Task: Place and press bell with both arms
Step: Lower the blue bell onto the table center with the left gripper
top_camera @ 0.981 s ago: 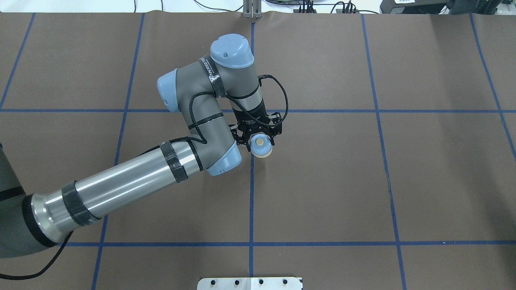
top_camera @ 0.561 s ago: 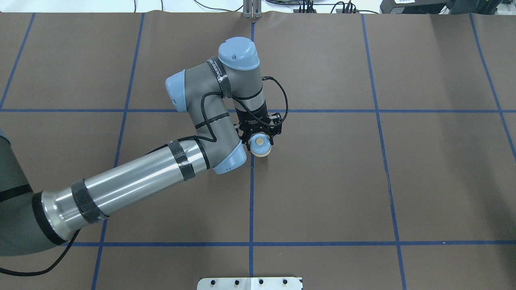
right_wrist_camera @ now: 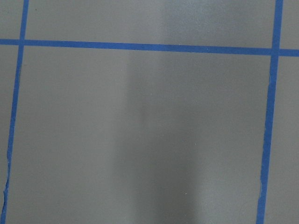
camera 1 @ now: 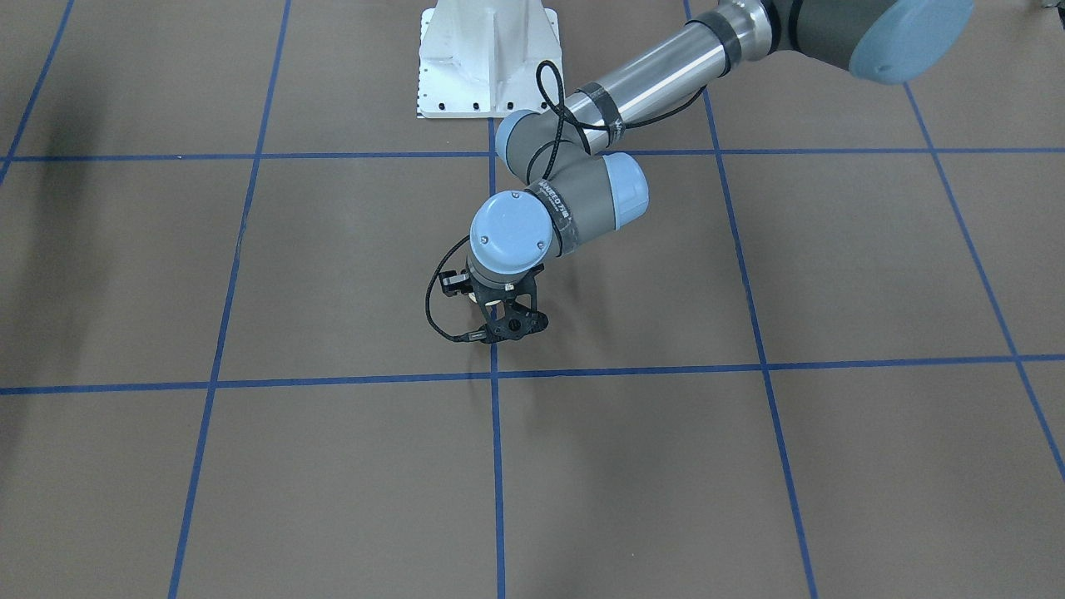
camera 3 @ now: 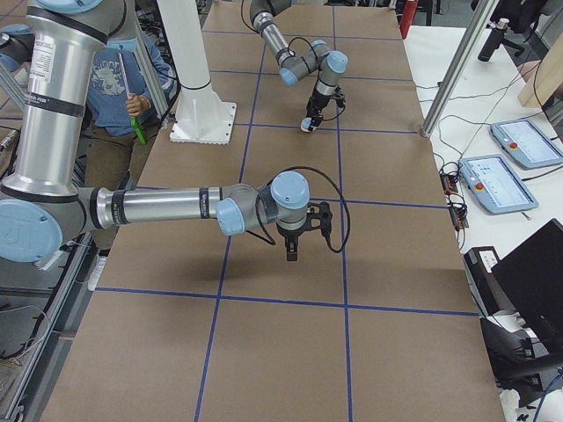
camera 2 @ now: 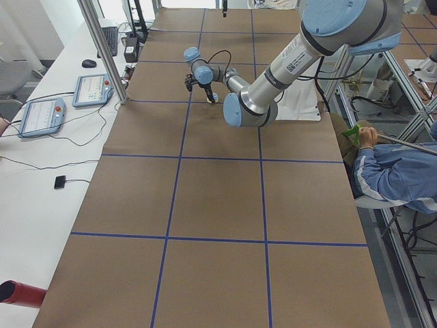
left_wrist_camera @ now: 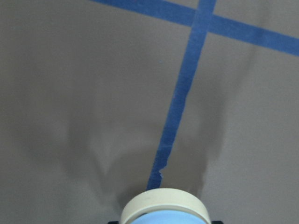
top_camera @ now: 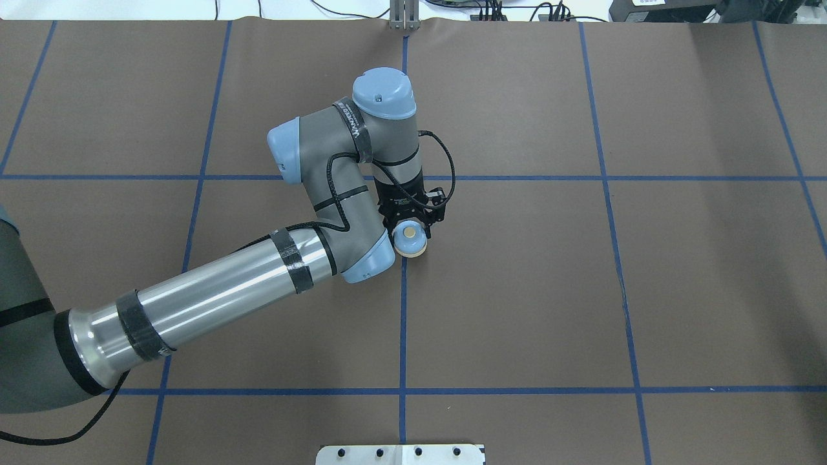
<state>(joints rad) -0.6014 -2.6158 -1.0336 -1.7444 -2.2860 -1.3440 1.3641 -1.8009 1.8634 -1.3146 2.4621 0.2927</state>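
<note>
The left arm [top_camera: 213,294] comes in from the left over the brown counter [top_camera: 646,271], wrist pointing down. Its left end effector [top_camera: 410,231] is narrowed around the small blue bell [top_camera: 411,243], a finger on either side of the dome and the cream button facing up. The bell is low at the middle tape line [top_camera: 402,323]; whether its base touches the counter I cannot tell. Off to the right, the right arm [camera 3: 167,207] holds its right end effector [camera 3: 293,251] above the counter, well apart from the bell; wide or narrow, I cannot tell.

Blue tape lines [top_camera: 402,323] cross the brown table [top_camera: 517,290].
</note>
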